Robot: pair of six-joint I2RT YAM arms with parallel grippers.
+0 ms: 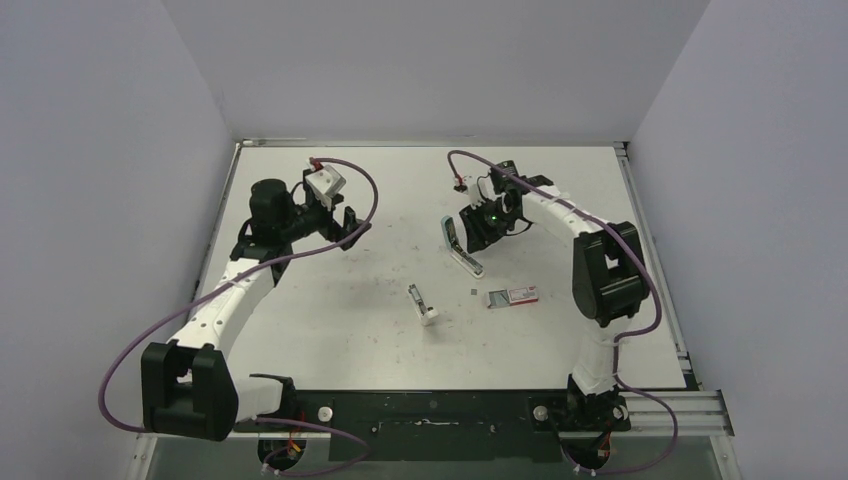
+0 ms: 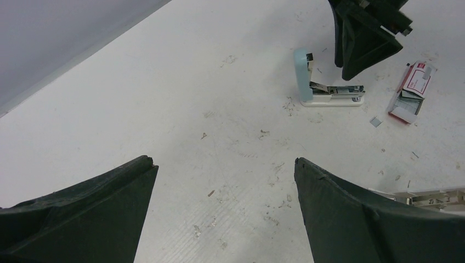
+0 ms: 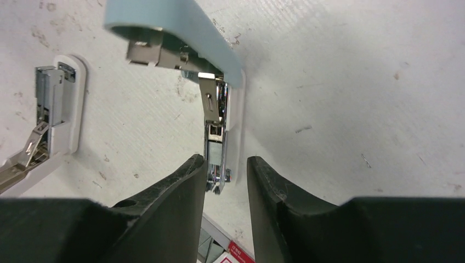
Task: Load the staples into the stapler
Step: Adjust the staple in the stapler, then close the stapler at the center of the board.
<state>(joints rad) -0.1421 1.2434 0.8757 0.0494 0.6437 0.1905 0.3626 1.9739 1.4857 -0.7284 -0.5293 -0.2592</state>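
We judge the loading well along on the white surface (image 1: 330,330). The left claw (image 2: 224,160) gapes wide and holds nothing. The right claw (image 3: 225,159), parted only narrowly with nothing visibly gripped, hovers over the stapler (image 3: 181,33), whose blue lid is flipped open. From that claw, the box (image 1: 512,296) lies at five o'clock and a loose strip of staples (image 2: 375,121) at six, apart.
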